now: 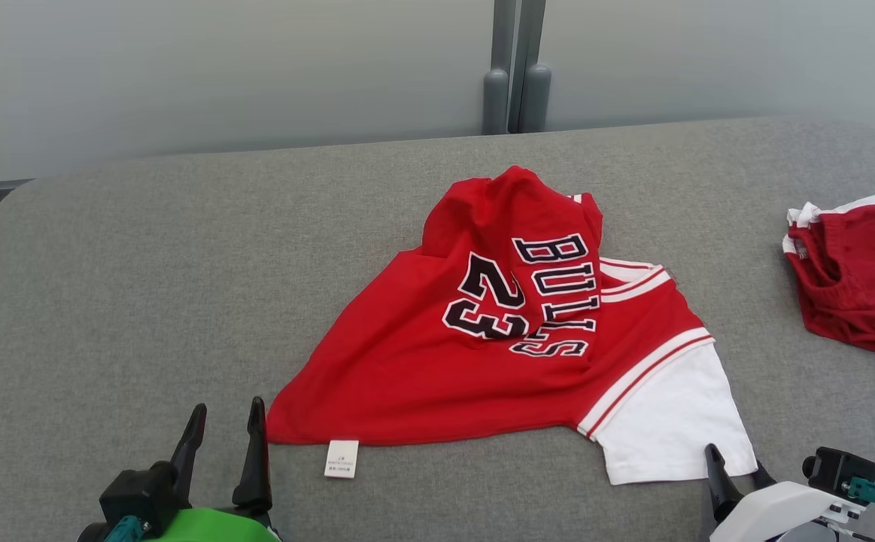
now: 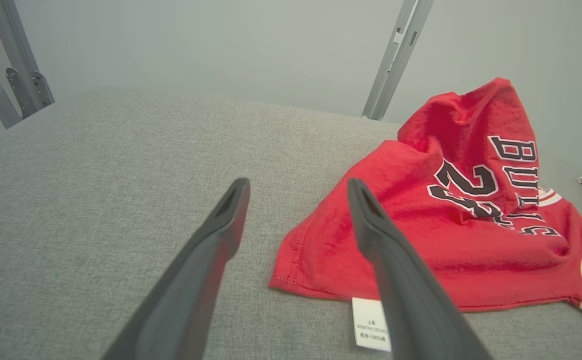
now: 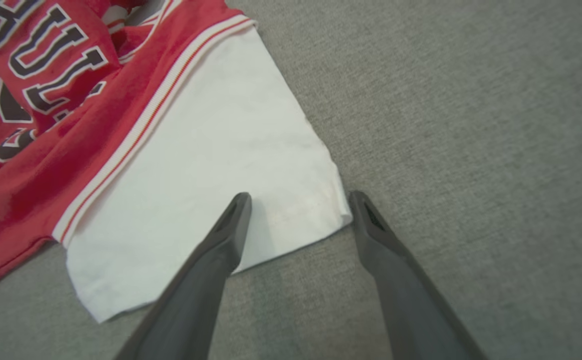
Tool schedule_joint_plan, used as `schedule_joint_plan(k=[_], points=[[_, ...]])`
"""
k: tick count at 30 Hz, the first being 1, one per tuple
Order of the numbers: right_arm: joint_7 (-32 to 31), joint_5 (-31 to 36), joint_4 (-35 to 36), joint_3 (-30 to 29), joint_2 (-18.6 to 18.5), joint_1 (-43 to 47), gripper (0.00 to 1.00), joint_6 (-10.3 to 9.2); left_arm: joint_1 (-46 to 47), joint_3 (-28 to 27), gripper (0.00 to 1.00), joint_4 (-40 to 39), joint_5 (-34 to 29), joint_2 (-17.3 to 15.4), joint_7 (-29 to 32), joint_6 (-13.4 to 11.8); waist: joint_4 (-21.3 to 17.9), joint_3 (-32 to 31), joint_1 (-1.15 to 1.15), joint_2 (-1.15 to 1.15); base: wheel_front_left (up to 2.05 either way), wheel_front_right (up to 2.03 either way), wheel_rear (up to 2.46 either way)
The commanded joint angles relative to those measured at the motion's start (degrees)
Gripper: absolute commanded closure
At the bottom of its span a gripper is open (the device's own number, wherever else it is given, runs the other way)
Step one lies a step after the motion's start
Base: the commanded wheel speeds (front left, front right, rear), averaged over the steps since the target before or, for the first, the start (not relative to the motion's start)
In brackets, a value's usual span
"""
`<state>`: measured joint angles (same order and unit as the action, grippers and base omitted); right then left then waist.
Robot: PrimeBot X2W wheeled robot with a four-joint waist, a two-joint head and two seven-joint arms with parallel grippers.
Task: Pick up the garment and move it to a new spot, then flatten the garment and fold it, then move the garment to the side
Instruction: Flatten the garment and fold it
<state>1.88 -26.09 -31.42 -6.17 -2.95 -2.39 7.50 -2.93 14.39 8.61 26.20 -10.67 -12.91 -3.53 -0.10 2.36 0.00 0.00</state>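
Observation:
The garment (image 1: 482, 361) is a red jersey with white sleeves and black "BULLS 23" lettering. It lies crumpled on the grey padded table (image 1: 144, 301), its top part humped up. A white tag (image 1: 341, 459) sticks out from its near hem. My left gripper (image 1: 226, 425) stands open just left of the jersey's near left corner (image 2: 291, 280), with nothing between its fingers. My right gripper (image 3: 298, 205) rests open on the table at the outer corner of the white sleeve (image 3: 210, 165); its fingertips straddle that corner and hold nothing.
Another red and white garment (image 1: 858, 278) lies at the table's right edge. Behind the table is a pale wall with a grey metal post (image 1: 516, 68). Bare grey table surface spreads to the left of the jersey.

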Motion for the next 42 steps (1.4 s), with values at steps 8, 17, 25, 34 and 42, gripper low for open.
schedule_joint_plan(k=[8,17,25,34,42], points=[[-0.59,2.27,-8.02,0.04,0.16,-4.05,0.29,-0.02,-0.61,0.32,0.0,-0.28,0.59,-0.7,0.49,-0.66,0.76,-1.05,0.0,0.0,0.0,0.0,0.0],[0.43,4.68,-11.67,-2.13,0.14,-6.89,1.0,-0.03,-1.21,0.64,0.0,-0.33,0.89,-0.86,0.49,-0.93,1.06,-1.93,0.0,0.0,0.0,0.0,0.0],[-1.54,-2.63,-1.98,0.38,-0.08,-4.77,1.0,-0.01,-2.24,1.07,0.0,-0.63,1.32,-1.01,0.86,-1.02,0.01,-2.78,0.0,0.0,0.0,0.0,0.0],[-9.4,-4.66,19.56,-1.64,-0.07,1.46,1.0,-0.01,-2.12,2.01,0.0,-0.15,3.06,-0.49,3.35,-0.04,-1.65,-3.09,0.0,0.0,0.0,0.0,0.0],[-14.06,-5.56,30.43,-2.82,-0.04,5.21,1.0,-0.01,-1.1,3.89,0.0,2.56,5.25,-0.62,11.98,-0.61,-2.41,-2.88,0.0,0.0,0.0,0.0,0.0]])
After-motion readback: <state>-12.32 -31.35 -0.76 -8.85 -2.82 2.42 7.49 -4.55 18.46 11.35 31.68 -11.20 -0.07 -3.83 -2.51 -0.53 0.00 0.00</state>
